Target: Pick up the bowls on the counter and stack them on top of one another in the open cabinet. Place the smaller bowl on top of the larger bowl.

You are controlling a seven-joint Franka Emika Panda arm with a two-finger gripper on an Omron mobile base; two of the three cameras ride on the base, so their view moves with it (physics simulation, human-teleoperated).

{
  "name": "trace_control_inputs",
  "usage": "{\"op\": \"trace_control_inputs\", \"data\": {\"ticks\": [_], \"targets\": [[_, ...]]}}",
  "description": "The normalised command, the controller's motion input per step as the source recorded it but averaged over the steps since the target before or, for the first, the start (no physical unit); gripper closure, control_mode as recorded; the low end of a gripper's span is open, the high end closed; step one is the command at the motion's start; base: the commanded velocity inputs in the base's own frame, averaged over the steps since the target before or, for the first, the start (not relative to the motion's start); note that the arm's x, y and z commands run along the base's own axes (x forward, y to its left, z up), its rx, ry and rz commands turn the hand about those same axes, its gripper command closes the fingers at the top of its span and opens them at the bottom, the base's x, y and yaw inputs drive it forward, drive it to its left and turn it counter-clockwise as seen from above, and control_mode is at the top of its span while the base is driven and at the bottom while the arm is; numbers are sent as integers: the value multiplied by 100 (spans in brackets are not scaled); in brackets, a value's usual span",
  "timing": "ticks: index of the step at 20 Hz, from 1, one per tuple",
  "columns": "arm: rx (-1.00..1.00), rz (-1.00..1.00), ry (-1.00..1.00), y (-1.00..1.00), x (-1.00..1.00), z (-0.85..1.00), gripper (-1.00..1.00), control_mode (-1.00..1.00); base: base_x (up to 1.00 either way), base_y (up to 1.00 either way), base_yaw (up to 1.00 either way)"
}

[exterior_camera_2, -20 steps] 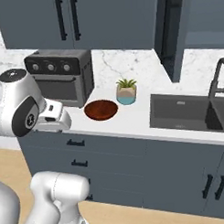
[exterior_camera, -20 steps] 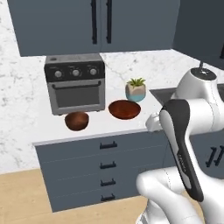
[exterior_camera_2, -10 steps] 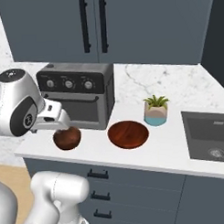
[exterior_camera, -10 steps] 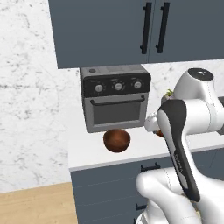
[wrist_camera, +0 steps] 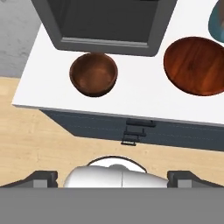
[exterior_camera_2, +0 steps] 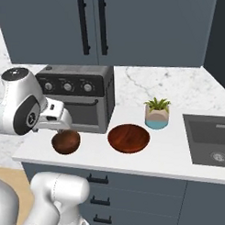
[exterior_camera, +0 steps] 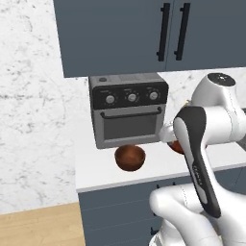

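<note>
Our end effector hangs released, nothing held; smaller bowl sits near the counter edge, so a sloppy descent could knock it off.

Even, bright rendered light; soft shadows beneath bowls; slight pixel softness, no glare.

Below me the smaller bowl is glossy reddish-brown wood, and so is the larger bowl. The surface is plain white, over dark blue-grey drawers. The toaster oven is grey with a black front. The plant pot is beige and teal.
</note>
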Motion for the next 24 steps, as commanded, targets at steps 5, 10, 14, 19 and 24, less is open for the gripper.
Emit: {"op": "trace_control_inputs", "data": {"ticks": [5,10,14,19,24], "targets": [[14,-3,0,-33,3,-10,-100,-100,0,0,0],[17,-20,3,-37,7,-26,-100,-100,0,0,0],[13,-20,8,-43,37,-25,-100,-100,0,0,0],[2,-5,23,-9,20,-11,-100,-100,0,0,0],[16,5,14,19,3,-19,-100,-100,0,0,0]]}}
